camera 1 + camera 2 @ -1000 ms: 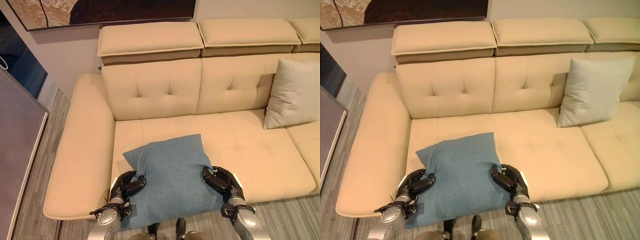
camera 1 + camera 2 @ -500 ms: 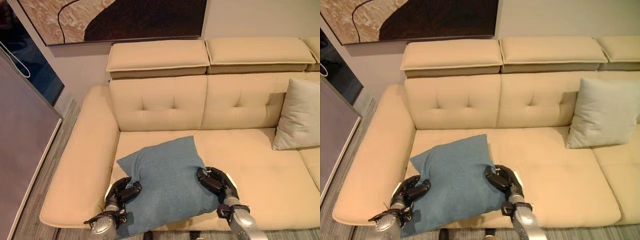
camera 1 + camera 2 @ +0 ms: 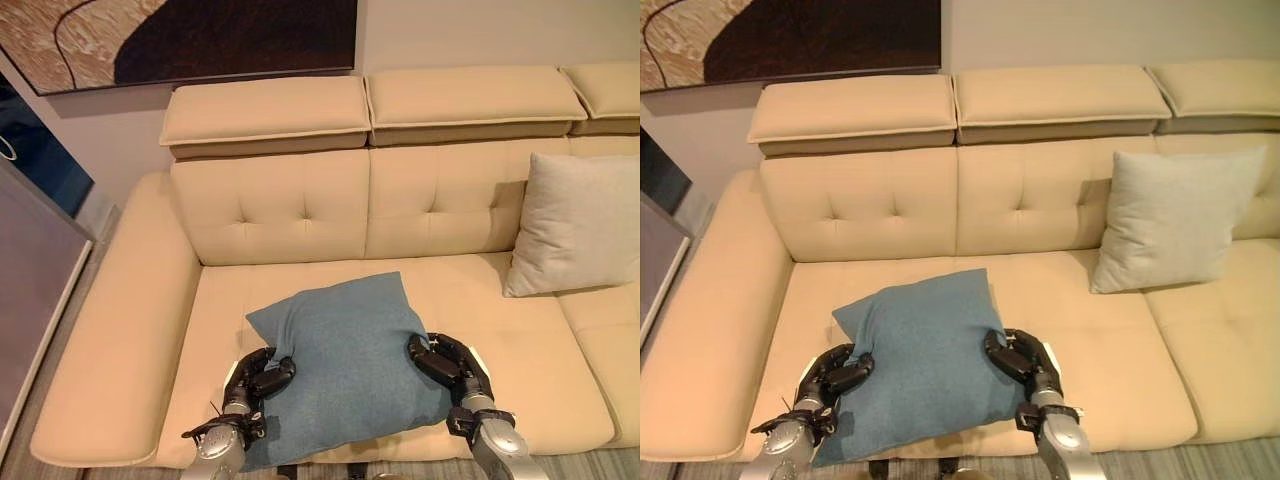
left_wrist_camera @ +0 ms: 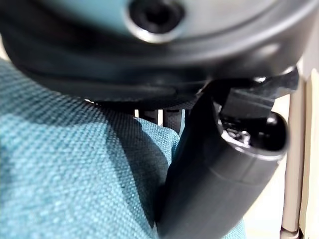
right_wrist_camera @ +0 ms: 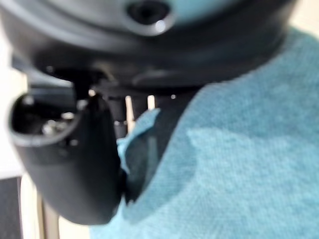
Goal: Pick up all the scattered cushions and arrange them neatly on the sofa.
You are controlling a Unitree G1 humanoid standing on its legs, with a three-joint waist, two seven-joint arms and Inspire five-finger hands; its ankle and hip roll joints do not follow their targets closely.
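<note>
A blue cushion point(image 3: 345, 365) is held in the air over the front of the beige sofa point(image 3: 290, 190), above its left seat. My left hand point(image 3: 256, 379) is curled on the cushion's left edge and my right hand point(image 3: 447, 364) on its right edge. Both wrist views show teal fabric point(image 4: 75, 184) pinched between thumb and fingers, the same fabric point(image 5: 234, 164) filling the right one. A pale grey cushion point(image 3: 578, 222) leans upright against the backrest at the right.
The sofa's wide left armrest point(image 3: 105, 330) runs beside the blue cushion. A dark-and-tan painting point(image 3: 190, 35) hangs on the wall behind. A grey panel point(image 3: 30, 270) stands at the far left, over wood flooring.
The camera has shifted, so the sofa sits differently in the picture. Both hands keep their hold on the blue cushion, which is held in the air a little farther over the seat.
</note>
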